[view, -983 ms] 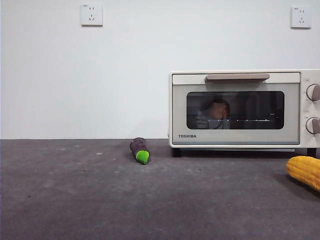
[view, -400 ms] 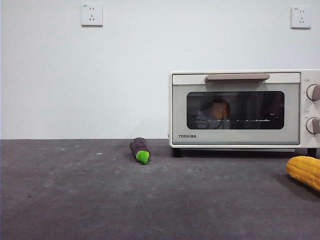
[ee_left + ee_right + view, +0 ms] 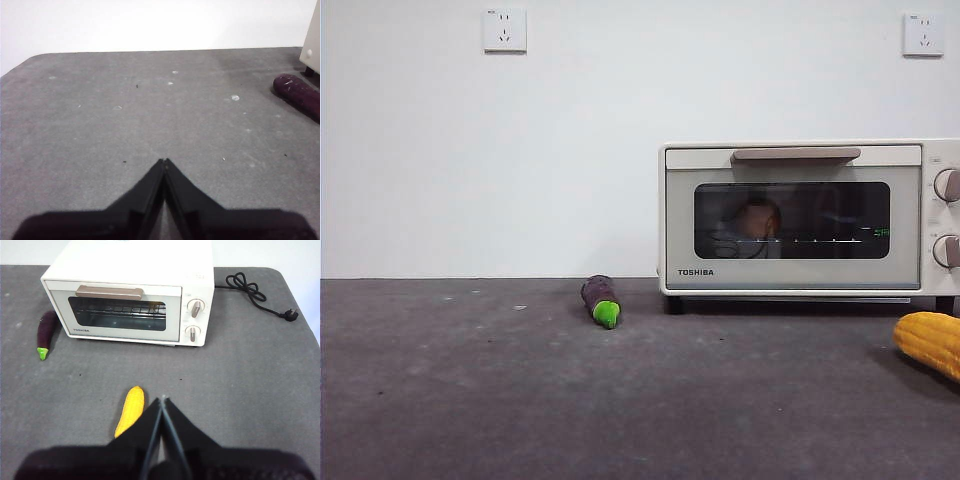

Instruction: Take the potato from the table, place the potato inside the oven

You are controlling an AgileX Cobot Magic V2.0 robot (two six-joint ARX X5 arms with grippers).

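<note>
The cream oven [image 3: 790, 272] stands at the back right of the table [image 3: 500, 400] with its door shut. On the dark glass an orange-brown rounded reflection shows. In the right wrist view the oven [image 3: 130, 260] is seen from above and the potato is not clear behind the glass. My right gripper [image 3: 163, 400] is shut and empty, high above the table in front of the oven. Over bare table to the left, my left gripper [image 3: 164, 161] is also shut with nothing in it.
A purple eggplant [image 3: 600, 297] with a green tip lies left of the oven, also in view as eggplant [image 3: 300, 95]. A yellow corn cob [image 3: 930, 342] lies at the front right, under my right gripper as corn [image 3: 131, 407]. The oven's black cord [image 3: 250, 287] trails right.
</note>
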